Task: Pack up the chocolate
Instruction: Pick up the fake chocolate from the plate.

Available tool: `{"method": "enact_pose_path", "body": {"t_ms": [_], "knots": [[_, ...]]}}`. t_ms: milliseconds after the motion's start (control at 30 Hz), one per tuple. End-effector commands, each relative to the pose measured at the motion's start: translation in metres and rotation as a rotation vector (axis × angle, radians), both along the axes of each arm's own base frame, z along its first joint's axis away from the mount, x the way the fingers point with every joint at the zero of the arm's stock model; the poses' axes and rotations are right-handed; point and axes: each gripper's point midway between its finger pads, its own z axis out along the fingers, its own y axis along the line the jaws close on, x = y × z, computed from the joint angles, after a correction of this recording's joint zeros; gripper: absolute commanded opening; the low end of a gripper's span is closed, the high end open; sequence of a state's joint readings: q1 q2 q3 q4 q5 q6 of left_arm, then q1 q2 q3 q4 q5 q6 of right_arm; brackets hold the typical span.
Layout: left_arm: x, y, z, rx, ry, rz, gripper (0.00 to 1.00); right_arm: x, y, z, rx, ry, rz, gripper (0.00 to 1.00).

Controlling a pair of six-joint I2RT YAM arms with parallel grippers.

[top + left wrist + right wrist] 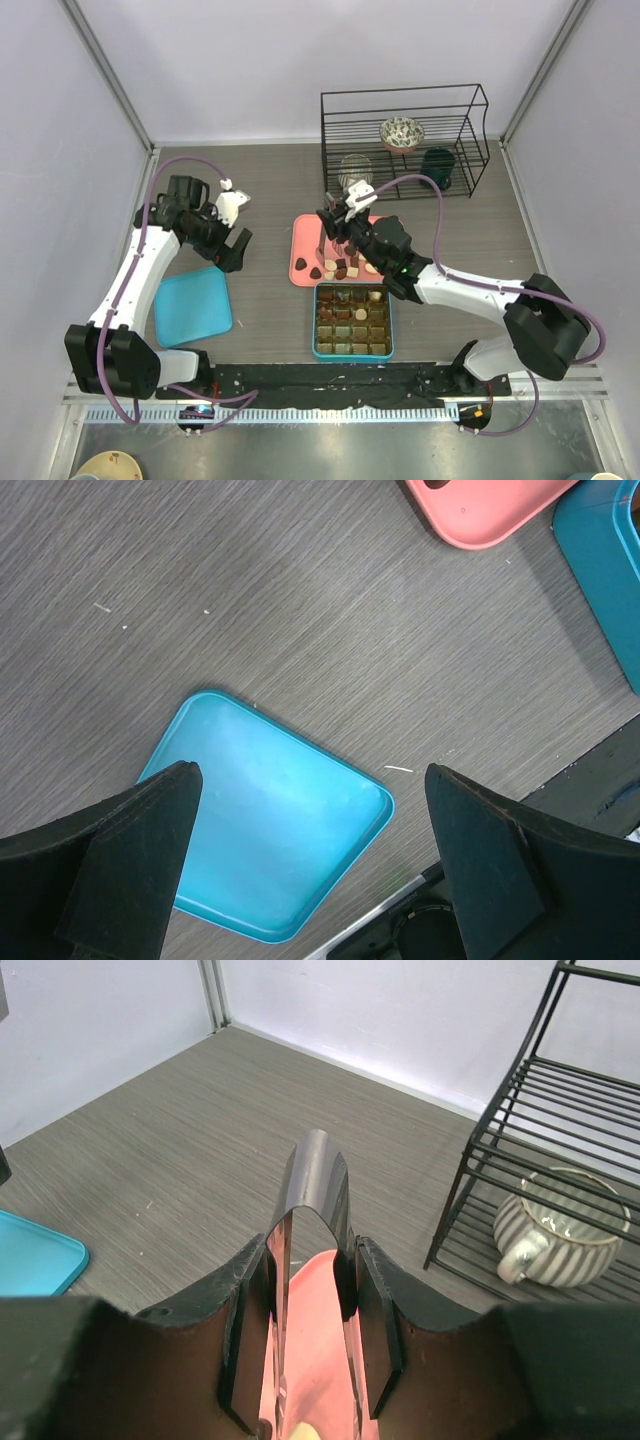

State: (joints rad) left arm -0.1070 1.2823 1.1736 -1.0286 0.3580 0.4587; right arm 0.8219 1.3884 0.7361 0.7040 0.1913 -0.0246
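Grey table (260, 190): right gripper (312, 1330) pinches metal tongs (315, 1175), tips down over chocolates (341, 267) on pink tray (303, 240); left gripper (310, 772) spread, well apart.

counter (260, 180): grey, fine wood-grain streaks
chocolate (340, 266): dk brown, mid brown, cream-white pcs
pink tray (303, 250): salmon pink, plain
box (318, 320): teal rim, brown compartments
blue tray (192, 306): turquoise, plain
rack (355, 128): black wire
bowl (402, 131): dk/white mottled
mug (560, 1225): grey & white stripes
tongs (312, 1185): silver, mirror finish w/ pink reflection
cables (160, 190): purple
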Motion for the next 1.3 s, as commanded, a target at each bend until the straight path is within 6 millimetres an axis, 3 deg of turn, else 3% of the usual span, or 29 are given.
{"method": "enact_pose_path", "body": {"t_ms": [0,300,767,1267], "knots": [[0.009,0.003,0.007,0.011,-0.046,-0.007,1.0,0.01,0.011,0.051,0.097,-0.11,0.017,0.41],[0.007,0.005,0.009,0.017,-0.048,-0.01,1.0,0.011,0.009,0.03,0.065,-0.061,0.023,0.41],[0.005,0.004,0.011,0.008,-0.05,-0.01,1.0,-0.011,-0.009,0.001,0.048,0.035,0.029,0.41],[0.002,0.003,0.014,-0.002,-0.052,-0.01,1.0,-0.006,-0.006,0.013,0.03,0.044,0.021,0.28]]}}
